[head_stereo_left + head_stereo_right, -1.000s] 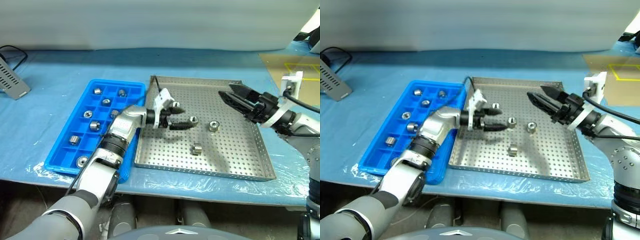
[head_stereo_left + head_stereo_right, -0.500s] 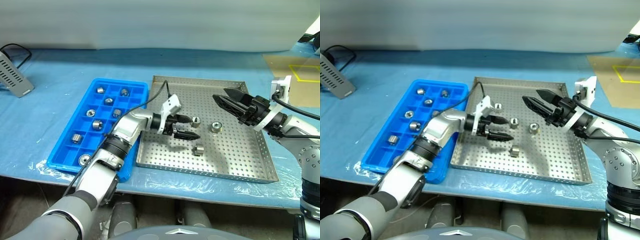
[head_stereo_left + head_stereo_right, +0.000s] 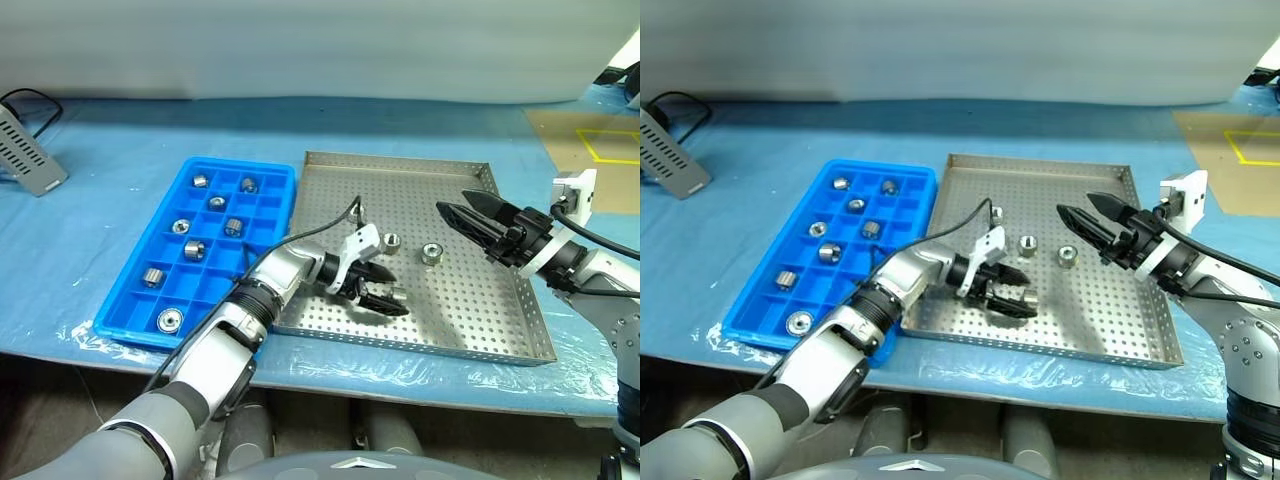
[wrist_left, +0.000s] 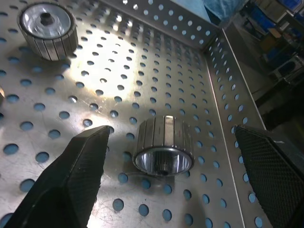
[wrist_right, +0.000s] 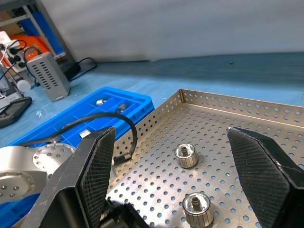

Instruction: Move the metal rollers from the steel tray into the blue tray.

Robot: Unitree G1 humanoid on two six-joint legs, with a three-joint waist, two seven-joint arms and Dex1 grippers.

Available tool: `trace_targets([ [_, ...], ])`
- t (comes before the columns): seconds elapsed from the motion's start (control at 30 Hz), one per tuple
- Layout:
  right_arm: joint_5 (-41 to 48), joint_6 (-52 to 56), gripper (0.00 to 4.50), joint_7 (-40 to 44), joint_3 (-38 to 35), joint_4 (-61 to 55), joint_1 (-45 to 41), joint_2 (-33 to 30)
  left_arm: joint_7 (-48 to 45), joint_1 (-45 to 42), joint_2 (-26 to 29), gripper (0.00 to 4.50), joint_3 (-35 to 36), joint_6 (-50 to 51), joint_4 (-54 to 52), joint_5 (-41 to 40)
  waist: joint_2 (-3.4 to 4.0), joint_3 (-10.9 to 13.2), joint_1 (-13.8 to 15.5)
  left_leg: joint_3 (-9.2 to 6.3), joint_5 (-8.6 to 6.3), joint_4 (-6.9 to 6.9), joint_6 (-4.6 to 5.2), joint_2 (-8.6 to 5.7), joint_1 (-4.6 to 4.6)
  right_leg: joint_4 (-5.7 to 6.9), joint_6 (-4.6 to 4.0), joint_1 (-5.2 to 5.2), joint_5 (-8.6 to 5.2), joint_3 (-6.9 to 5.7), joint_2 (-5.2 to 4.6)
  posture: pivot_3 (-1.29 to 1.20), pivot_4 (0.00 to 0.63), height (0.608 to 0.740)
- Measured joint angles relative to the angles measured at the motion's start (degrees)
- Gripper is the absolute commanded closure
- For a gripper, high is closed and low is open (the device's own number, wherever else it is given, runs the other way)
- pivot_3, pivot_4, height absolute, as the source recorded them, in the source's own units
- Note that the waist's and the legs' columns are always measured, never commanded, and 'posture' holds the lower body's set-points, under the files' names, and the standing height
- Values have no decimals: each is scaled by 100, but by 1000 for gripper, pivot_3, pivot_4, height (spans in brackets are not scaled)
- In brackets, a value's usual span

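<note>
The steel tray holds three loose metal rollers. One more roller lies on its side near the tray's front, between the fingers of my left gripper, which is open and low over the perforated floor. Neither finger touches that roller. Left of the steel tray lies the blue tray, with several rollers in its compartments. My right gripper hovers open and empty above the steel tray's right side, pointing toward the two middle rollers.
A blue cloth covers the table. A grey vented box with a black cable sits at the far left. A brown sheet with yellow tape lies at the far right. The table's front edge runs just below both trays.
My left gripper has dropped and drawn back toward the tray's front, from beside the middle rollers to straddling the front roller. The right gripper has barely moved.
</note>
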Motion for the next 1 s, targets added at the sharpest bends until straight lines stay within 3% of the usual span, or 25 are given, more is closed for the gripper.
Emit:
trace_targets([
  [0.27,-27,-2,589,-115,1,-70,50,1,478,-332,-492,49,46,-630,789,299,0,0,-11,-1,-2,3,2,-1,4,-2,1,8,0,0,-1,-437,150,740],
  [0.43,-56,-15,589,-114,4,-71,87,17,672,-331,-397,1262,131,-876,892,420,-1,0,-83,-3,-3,4,0,-1,6,-2,1,9,0,0,-1,-421,150,740],
  [0.5,-95,-31,589,-107,16,-71,82,22,739,-350,-366,1262,131,-923,929,488,-1,0,-116,-3,-3,3,0,-1,5,-2,1,9,0,0,-1,-413,150,740],
  [0.53,-115,-40,589,-100,26,-70,80,30,702,-352,-345,1781,131,-927,928,492,-1,0,-126,-3,-3,3,0,-1,6,-2,1,9,0,0,-1,-411,150,740],
  [0.6,-150,-51,589,-70,76,-66,65,41,564,-351,-233,2216,126,-893,893,506,-1,0,-138,-3,-3,3,0,1,7,-2,1,9,0,0,0,-407,150,740],
  [0.8,-743,-240,589,438,396,41,536,-228,343,-292,-76,2216,63,-818,681,600,-2,1,-128,-3,-6,1,1,0,4,-11,1,13,0,-3,-2,-397,150,740],
  [0.83,-998,-362,589,608,498,102,731,-362,281,-287,-29,2578,64,-809,654,600,-2,1,-130,-4,-7,2,3,0,4,-12,1,14,0,-2,-2,-397,150,740],
  [1.0,-1415,-537,589,1192,607,309,1152,-578,243,-273,74,2578,140,-798,641,597,1,-1,-151,-4,-8,3,0,2,10,-8,1,14,0,0,0,-395,150,740],
])
